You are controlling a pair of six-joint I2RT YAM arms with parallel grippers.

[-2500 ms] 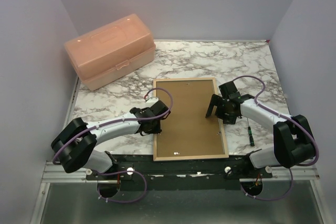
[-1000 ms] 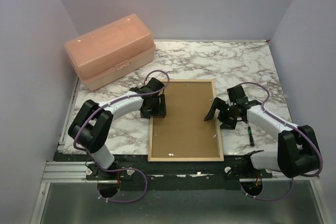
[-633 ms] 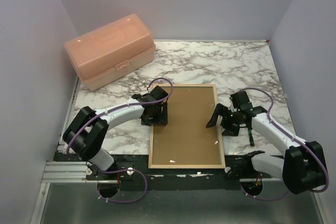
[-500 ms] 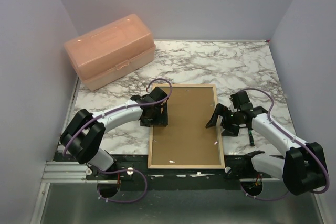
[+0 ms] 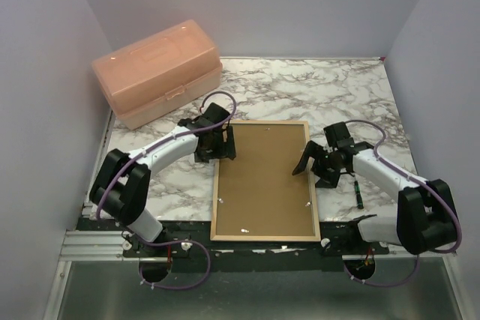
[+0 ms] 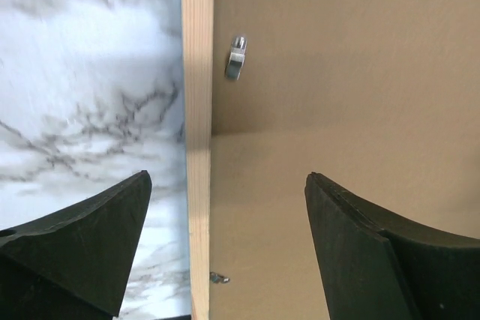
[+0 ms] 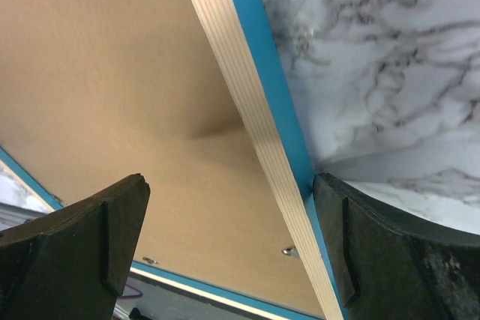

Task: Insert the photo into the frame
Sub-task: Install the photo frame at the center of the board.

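Frame (image 5: 262,238) is flat on the marble bench (image 5: 300,88), near the middle and close to the near edge. Its wood face is up, long side running away from the arms, and the brown backing board (image 5: 262,185) fills its opening. I can't make out the photo in any view. Left gripper (image 5: 217,149) is at the far end of the frame's left rail. On the left wrist cam the jaws stand wide, straddling that rail, one finger over marble and the other over the board, neither touching the wood. A small metal turn clip (image 6: 236,58) sits on the board just inside the rail, ahead of the jaws. Right gripper (image 5: 313,167) is at the right rail, about midway along. Its jaws are also wide, one finger over the board and one out over the marble, rail between them. I can't tell if the outer finger touches the frame's edge. The right wrist cam shows the bright blue outer edge of the frame under the wood. A dark screwdriver (image 5: 358,194) lies on the bench just right of the right gripper, apart from the frame. A translucent orange toolbox (image 5: 157,73) sits at the far left corner, lid down, well apart from the frame.
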